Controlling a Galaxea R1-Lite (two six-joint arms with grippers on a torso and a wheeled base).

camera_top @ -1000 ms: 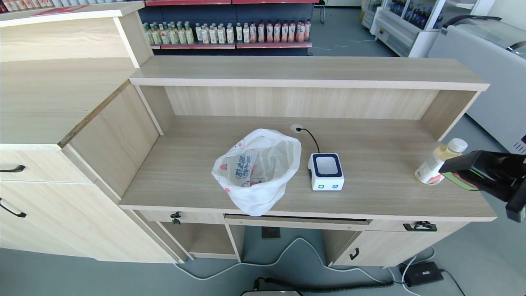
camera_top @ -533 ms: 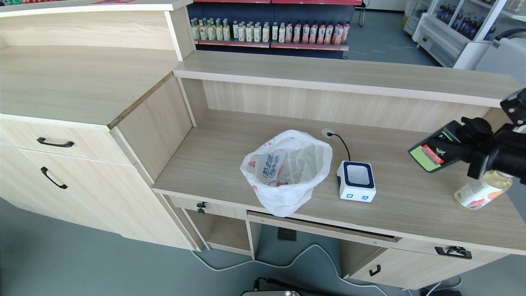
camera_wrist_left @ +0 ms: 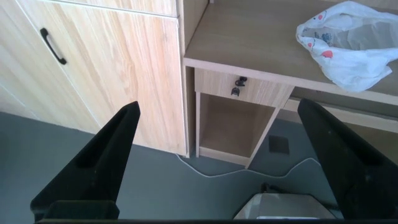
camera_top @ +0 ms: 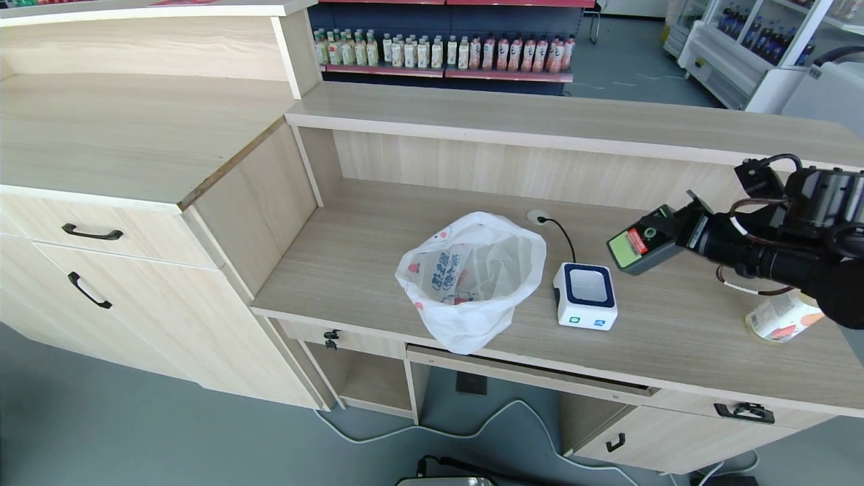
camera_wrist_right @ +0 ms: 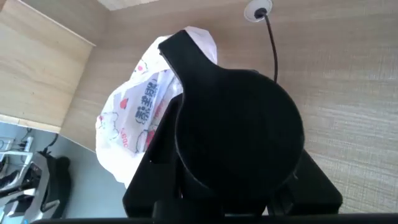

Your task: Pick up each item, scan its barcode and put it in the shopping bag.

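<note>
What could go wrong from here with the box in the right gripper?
1. The right gripper holds the box by one end, not yet over the scanner; its barcode may not face the window.
2. The arm hangs just over the bottle and could tip it.
3. The shopping bag sits limp at the counter edge; a drop could miss.

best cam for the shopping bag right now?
Head view: whole shopping bag, mouth open. Left wrist catches it side-on, cut by the frame edge. Right wrist: half hidden behind a dark bulk.
</note>
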